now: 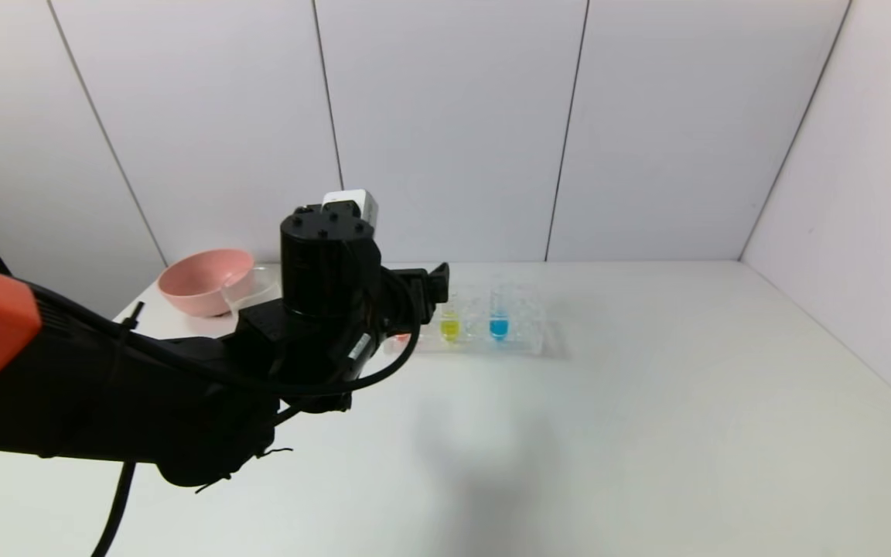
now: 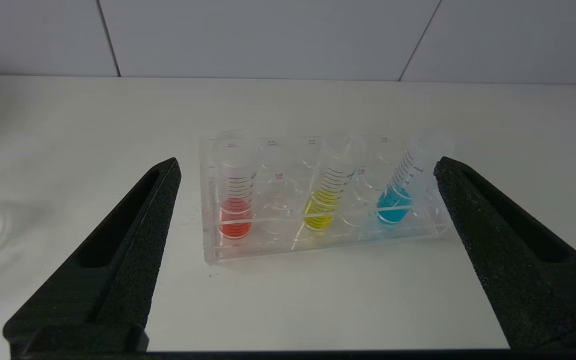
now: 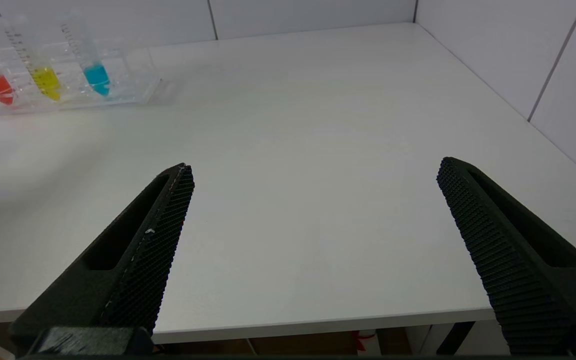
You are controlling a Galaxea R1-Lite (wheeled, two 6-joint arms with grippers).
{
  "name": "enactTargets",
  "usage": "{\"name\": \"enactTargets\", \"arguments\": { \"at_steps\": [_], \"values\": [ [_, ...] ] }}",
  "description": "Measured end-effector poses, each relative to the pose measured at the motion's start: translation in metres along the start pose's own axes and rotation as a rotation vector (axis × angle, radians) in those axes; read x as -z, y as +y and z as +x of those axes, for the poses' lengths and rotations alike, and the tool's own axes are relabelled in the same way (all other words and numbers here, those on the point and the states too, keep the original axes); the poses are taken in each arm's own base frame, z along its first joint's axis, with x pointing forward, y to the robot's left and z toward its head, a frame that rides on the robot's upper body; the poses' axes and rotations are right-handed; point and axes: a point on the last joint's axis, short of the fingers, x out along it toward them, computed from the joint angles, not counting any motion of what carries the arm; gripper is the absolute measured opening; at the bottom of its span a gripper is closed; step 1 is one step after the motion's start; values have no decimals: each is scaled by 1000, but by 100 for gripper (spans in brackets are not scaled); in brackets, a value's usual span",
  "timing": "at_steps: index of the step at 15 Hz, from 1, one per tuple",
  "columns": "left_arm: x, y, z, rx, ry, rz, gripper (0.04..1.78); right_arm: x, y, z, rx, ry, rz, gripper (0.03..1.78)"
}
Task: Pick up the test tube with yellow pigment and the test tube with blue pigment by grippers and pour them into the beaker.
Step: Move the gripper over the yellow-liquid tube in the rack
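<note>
The test tube with yellow pigment (image 1: pixel 450 326) (image 2: pixel 324 205) and the test tube with blue pigment (image 1: pixel 499 325) (image 2: pixel 397 200) stand leaning in a clear rack (image 2: pixel 208 220) at the back middle of the table. My left gripper (image 1: pixel 431 292) (image 2: pixel 308 167) hovers just in front of the rack, open wide and empty, its black fingers (image 2: pixel 133 235) spanning the rack's width. The clear beaker (image 1: pixel 250 288) stands beside the pink bowl, partly hidden by my left arm. My right gripper (image 3: pixel 315 167) is open and empty over the table's near edge, far from both tubes (image 3: pixel 45 80) (image 3: pixel 96 77).
A third tube with orange-red liquid (image 2: pixel 235 200) fills the rack's left end. The pink bowl (image 1: pixel 206 280) sits at the back left corner. White walls close the back and right sides. Bare white tabletop (image 1: pixel 646 433) stretches right of the rack.
</note>
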Motion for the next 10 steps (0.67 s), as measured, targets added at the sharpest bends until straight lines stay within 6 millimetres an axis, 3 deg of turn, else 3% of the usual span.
{"name": "enactTargets", "arguments": {
  "at_steps": [4, 10],
  "values": [
    [28, -13, 12, 37, 35, 23, 178, 0, 0, 0, 0, 0, 0, 177],
    [56, -23, 30, 43, 66, 44, 178, 0, 0, 0, 0, 0, 0, 177]
  ]
}}
